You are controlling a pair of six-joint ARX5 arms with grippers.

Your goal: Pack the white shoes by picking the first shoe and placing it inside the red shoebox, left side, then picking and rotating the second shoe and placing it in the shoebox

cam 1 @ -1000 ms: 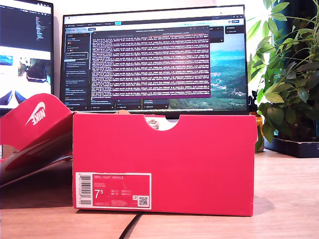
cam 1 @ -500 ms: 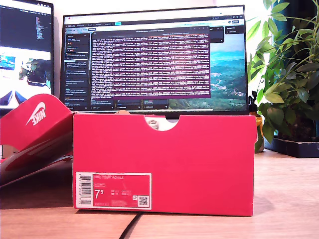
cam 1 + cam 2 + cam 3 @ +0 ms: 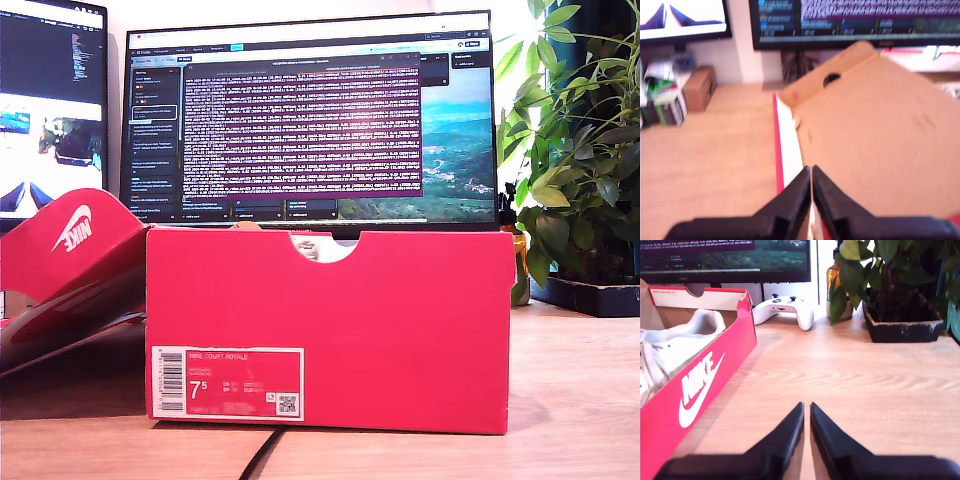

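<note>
Exterior view, left to right: red lid [image 3: 75,250] lies tipped open at frame left so the top stays clear, and the red shoebox [image 3: 330,330] sits mid-frame on the desk [image 3: 575,380], label end toward the camera, with a white shoe [image 3: 312,247] showing through the notch. My first tool [image 3: 811,192] hangs over the lid's brown inside, tips pressed together, pinching nothing. My second tool [image 3: 806,427] is likewise closed and empty above bare desk beside the box's swoosh wall, white shoes [image 3: 675,350] already inside, so packing looks about done.

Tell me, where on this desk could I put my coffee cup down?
Bare wood lies between the red shoebox, the white game controller and the plant pot, ahead of my second gripper. The wood beside the shoebox lid is free too. Near the monitors it is crowded.
</note>
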